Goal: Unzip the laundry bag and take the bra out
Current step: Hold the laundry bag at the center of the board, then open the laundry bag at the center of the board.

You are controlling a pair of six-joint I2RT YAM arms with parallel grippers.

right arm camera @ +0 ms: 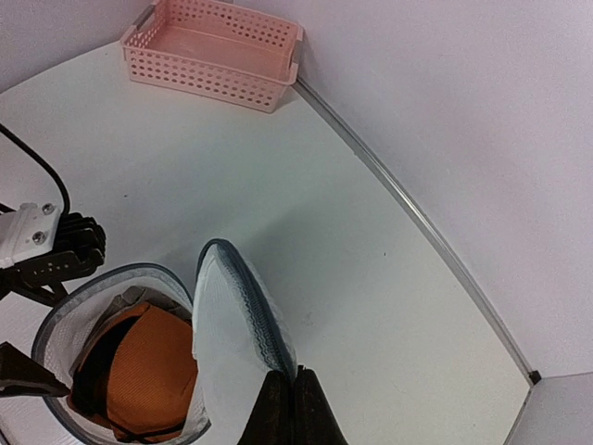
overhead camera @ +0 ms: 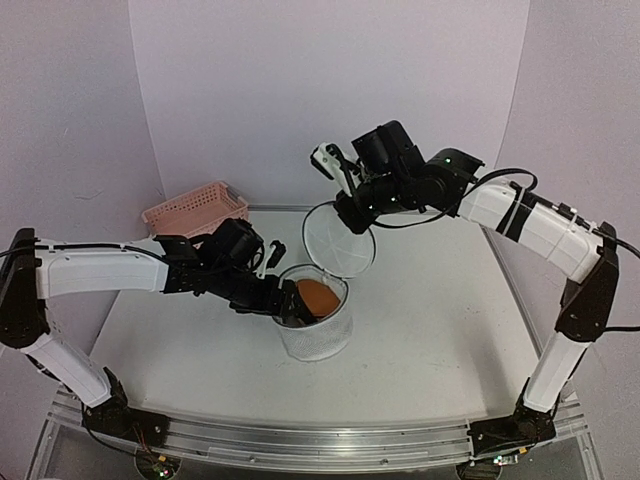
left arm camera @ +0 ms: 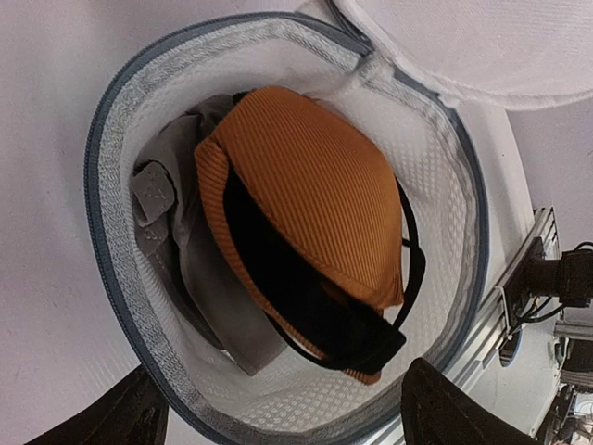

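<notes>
The white mesh laundry bag (overhead camera: pixel 318 340) stands open at the table's middle, its grey zip rim (left arm camera: pixel 120 278) unzipped. My right gripper (overhead camera: pixel 350 205) is shut on the zip edge of the round lid (overhead camera: pixel 338 238) and holds it upright behind the opening. The right wrist view shows this grip (right arm camera: pixel 294 408) on the lid (right arm camera: pixel 227 352). An orange bra (left arm camera: pixel 315 185) with black straps lies inside on a grey cloth (left arm camera: pixel 185 269). It also shows from above (overhead camera: pixel 318 297). My left gripper (left arm camera: pixel 287 422) is open and empty over the opening, its fingertips (left arm camera: pixel 454 408) straddling the near rim.
A pink plastic lattice basket (overhead camera: pixel 195 210) stands at the back left by the wall and also shows in the right wrist view (right arm camera: pixel 218 51). Both arms crowd over the bag. A metal rail (right arm camera: pixel 417 222) runs along the table's far edge.
</notes>
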